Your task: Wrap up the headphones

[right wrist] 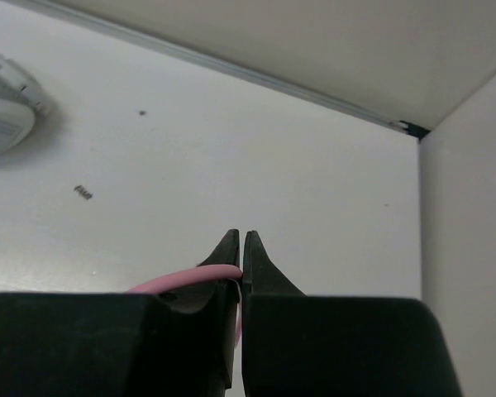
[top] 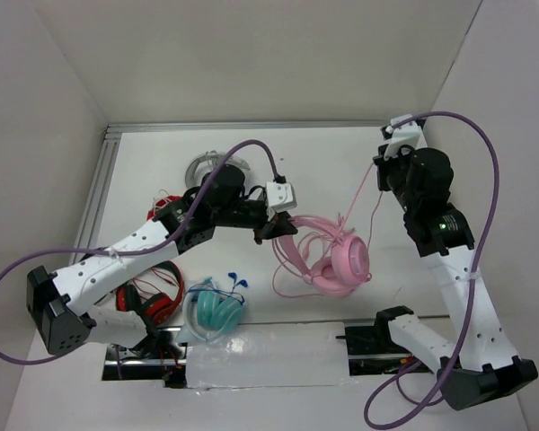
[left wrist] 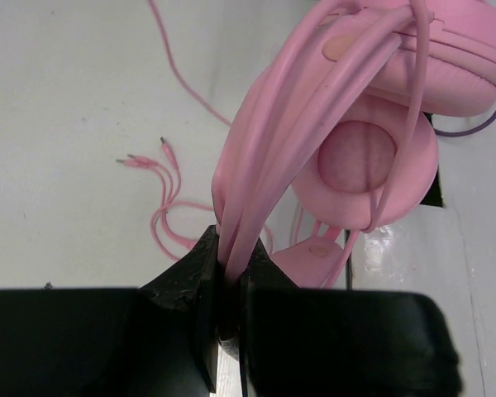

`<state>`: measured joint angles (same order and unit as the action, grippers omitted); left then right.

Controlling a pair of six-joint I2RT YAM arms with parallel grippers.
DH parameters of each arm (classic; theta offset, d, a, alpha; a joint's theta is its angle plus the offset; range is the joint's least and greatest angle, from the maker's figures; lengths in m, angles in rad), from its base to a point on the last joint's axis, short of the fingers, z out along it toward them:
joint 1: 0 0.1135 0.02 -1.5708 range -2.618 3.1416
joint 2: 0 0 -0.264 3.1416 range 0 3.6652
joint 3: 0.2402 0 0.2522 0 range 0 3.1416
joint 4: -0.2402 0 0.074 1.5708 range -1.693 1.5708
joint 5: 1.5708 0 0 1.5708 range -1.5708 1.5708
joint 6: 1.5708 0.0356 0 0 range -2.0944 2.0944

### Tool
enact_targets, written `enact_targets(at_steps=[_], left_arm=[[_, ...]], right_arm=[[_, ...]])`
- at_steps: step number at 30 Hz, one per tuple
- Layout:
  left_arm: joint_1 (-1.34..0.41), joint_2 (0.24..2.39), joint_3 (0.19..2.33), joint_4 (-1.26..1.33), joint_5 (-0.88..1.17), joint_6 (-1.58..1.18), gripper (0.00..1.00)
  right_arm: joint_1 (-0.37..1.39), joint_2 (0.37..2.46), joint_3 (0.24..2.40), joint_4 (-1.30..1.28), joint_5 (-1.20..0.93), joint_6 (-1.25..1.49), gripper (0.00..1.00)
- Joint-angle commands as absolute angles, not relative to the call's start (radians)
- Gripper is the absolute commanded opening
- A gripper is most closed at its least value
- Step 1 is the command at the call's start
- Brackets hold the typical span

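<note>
Looking over the white table (top: 341, 153), I see the large pale-pink over-ear headphones (top: 337, 260) near its middle, with their round padded earcups toward my right arm and the headband reaching left. Red-and-black headphones (top: 157, 301) and smaller teal headphones (top: 216, 310) lie near the front left, well apart from the pink set. My left gripper (top: 274, 224) is clamped on the pink headband (left wrist: 264, 165). In the left wrist view the band and some loops of cord run straight down between its closed black fingers (left wrist: 190, 273). My right gripper (top: 384, 162) is held up near the back right corner, its jaws pressed together on the thin pink cable (right wrist: 207, 273). From there the cable slants down to the earcups. Its small pink plugs (left wrist: 145, 159) lie loose on the table, to the left of the headband in the left wrist view.
</note>
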<state>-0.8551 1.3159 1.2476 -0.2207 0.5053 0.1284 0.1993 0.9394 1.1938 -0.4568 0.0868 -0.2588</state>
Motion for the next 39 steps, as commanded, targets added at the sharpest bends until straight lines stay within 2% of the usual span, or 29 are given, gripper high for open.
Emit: enact_targets(at_steps=[1,10,14,20,23,26,34,39], left_arm=[[-0.854,1.23,1.325,-0.11,0.686,0.12,0.0],[-0.81,1.252,1.518,-0.156,0.727,-0.098,0.0],[-0.773,1.276,1.589,-0.161,0.664,-0.207,0.0],[-0.709,1.35,1.704,-0.175,0.727,-0.337,0.0],[-0.699,1.367,1.736,-0.173,0.768,-0.356,0.0],[-0.695,1.364,1.752,-0.167,0.776,-0.371,0.0],[-0.69,1.345,1.834,-0.156,0.749,-0.426,0.0],[-0.687,1.342,1.907,-0.155,0.7,-0.443,0.0]], right_arm=[[0.186,0.966,1.123,-0.31,-0.051,-0.215,0.0],[0.183,1.006,0.893,-0.14,-0.332,-0.118,0.0],[0.183,1.006,0.786,-0.02,-0.48,-0.074,0.01],[0.184,1.006,0.68,0.106,-0.701,-0.031,0.14],[0.186,0.993,0.69,0.083,-0.724,-0.043,0.17],[0.184,0.968,0.696,0.092,-0.758,-0.043,0.25],[0.186,1.014,0.721,0.112,-0.828,-0.043,0.25],[0.189,1.055,0.675,0.224,-0.85,-0.003,0.24]])
